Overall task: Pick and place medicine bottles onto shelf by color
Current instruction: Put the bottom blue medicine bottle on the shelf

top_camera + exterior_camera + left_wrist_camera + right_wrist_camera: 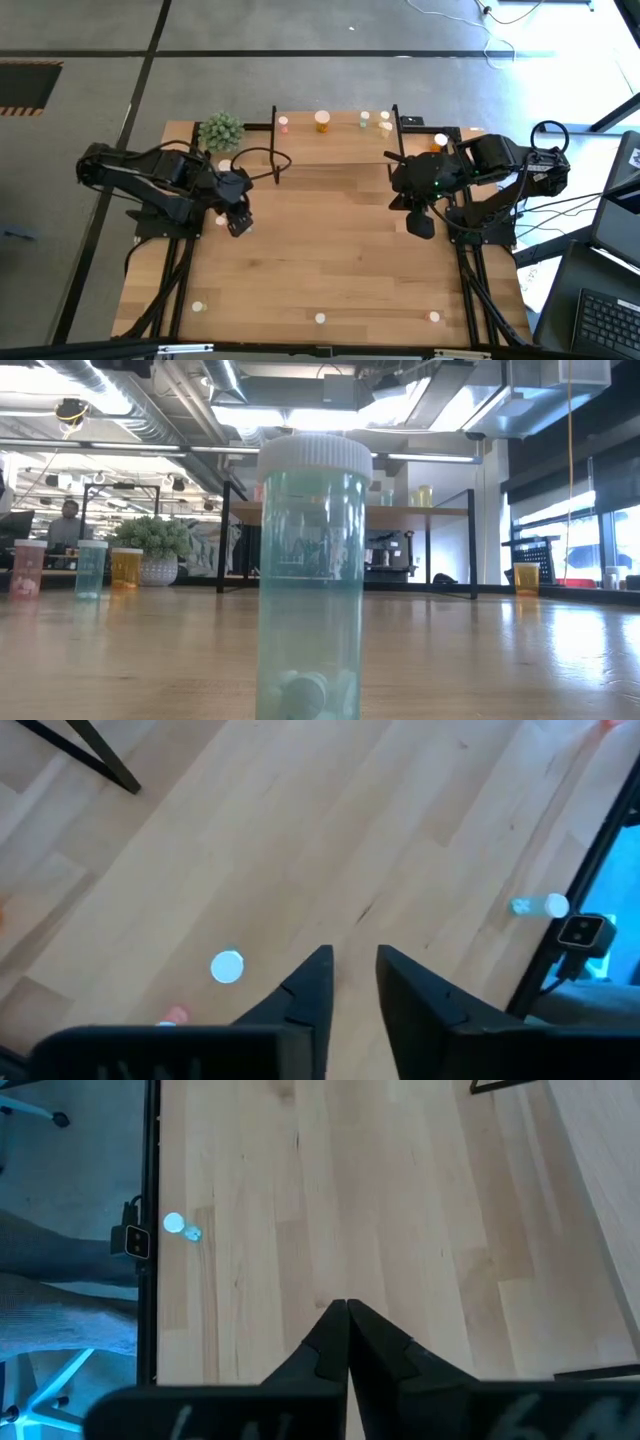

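Note:
Several medicine bottles stand on the shelf (pixel 335 130) at the far edge: a pink one (pixel 283 123), an orange one (pixel 322 121) and pale green ones (pixel 364 119). Three more stand along the near edge, the middle one a pale green bottle (pixel 312 580) with a white cap. My left gripper (pixel 355 965) hangs above the table's left part, open, with nothing between its fingers. A pink bottle (pixel 220 220) stands just beside it. My right gripper (pixel 347 1315) hangs shut and empty over the right part (pixel 420 222).
A spiky green potted plant (pixel 221 130) stands at the shelf's left end. An orange bottle (pixel 440 142) stands by the right arm's base. A small camera (pixel 585 932) sits at the near edge beside the middle bottle. Bare wood (pixel 330 240) lies between the arms.

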Robot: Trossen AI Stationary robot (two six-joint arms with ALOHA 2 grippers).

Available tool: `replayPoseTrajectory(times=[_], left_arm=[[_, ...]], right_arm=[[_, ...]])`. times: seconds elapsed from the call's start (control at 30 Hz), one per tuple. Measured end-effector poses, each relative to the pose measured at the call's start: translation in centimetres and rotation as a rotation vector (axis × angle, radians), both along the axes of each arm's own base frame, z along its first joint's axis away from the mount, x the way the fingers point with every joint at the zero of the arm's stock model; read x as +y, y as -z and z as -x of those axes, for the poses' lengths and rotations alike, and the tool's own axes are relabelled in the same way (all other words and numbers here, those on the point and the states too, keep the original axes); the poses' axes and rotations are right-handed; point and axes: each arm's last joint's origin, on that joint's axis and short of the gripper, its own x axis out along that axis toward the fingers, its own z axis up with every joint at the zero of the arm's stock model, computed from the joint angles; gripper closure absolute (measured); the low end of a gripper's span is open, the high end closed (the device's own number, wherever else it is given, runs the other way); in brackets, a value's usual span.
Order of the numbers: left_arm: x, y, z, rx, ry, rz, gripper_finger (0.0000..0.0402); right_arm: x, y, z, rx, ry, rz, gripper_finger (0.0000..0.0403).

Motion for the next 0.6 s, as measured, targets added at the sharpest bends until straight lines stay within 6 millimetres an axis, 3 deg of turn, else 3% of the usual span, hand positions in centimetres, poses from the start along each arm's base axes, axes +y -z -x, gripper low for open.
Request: replayPoseTrajectory(times=[0.3, 0.43, 0.6], left_arm=[[-0.1, 0.5, -0.3, 0.044, -0.05, 0.057, 0.0273], [0.2, 1.0, -0.4, 0.103, -0.216, 0.133, 0.0271], [0.2, 1.3, -0.6, 0.141, -0.189, 0.1, 0.0273]], right_arm=[[0.0, 0.0, 0.0, 0.0, 0.002, -0.002, 0.0393], [0.0, -0.1, -0.1, -0.011, 0.003, -0.004, 0.0393], [0.1, -0.2, -0.3, -0.033, 0.002, -0.015, 0.0393]])
